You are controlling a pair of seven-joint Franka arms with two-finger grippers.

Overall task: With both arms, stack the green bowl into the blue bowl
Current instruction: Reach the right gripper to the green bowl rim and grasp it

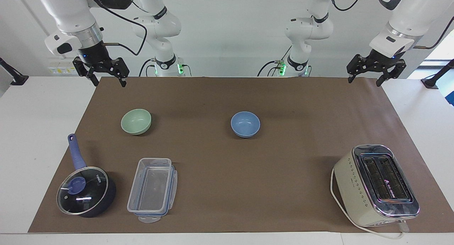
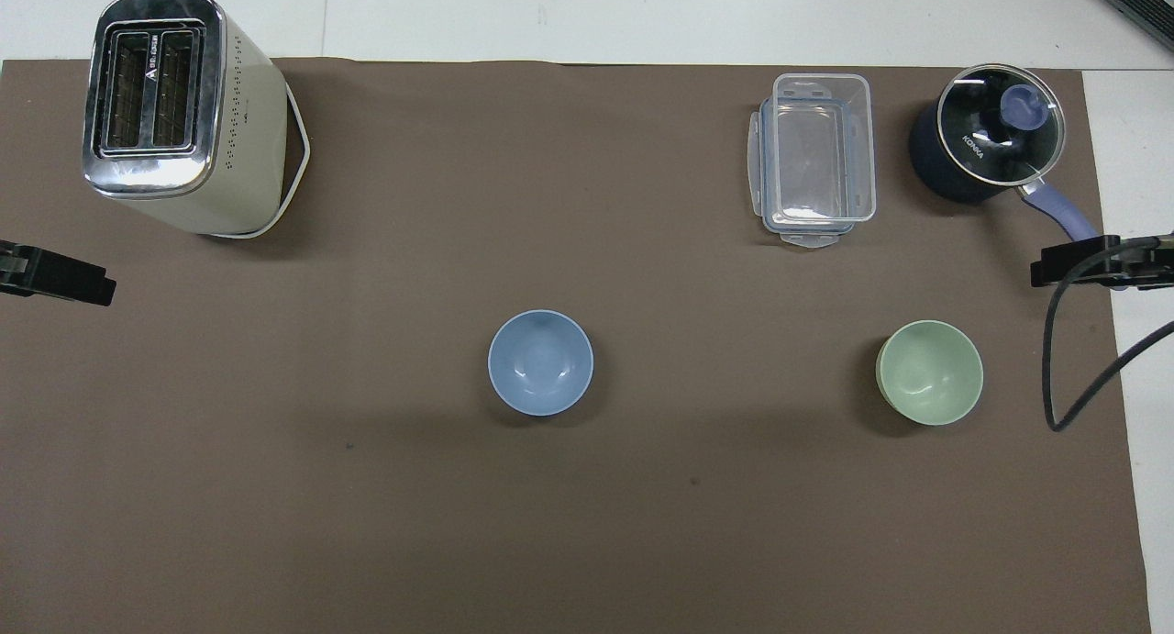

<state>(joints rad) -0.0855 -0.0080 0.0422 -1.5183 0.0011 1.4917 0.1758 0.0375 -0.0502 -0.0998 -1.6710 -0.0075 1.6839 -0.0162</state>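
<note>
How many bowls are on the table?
2. The green bowl sits toward the right arm's end, nearer the robots than the clear box. The blue bowl sits near the middle of the brown mat. None looks hidden.

my arms [image 1: 71, 14]: white, rounded jointed links | wrists: silver metal ring, small blue light | bases: black collar bands, green lights | cables: black, looping off the wrists | grippers: black, two-finger, linked frames
</note>
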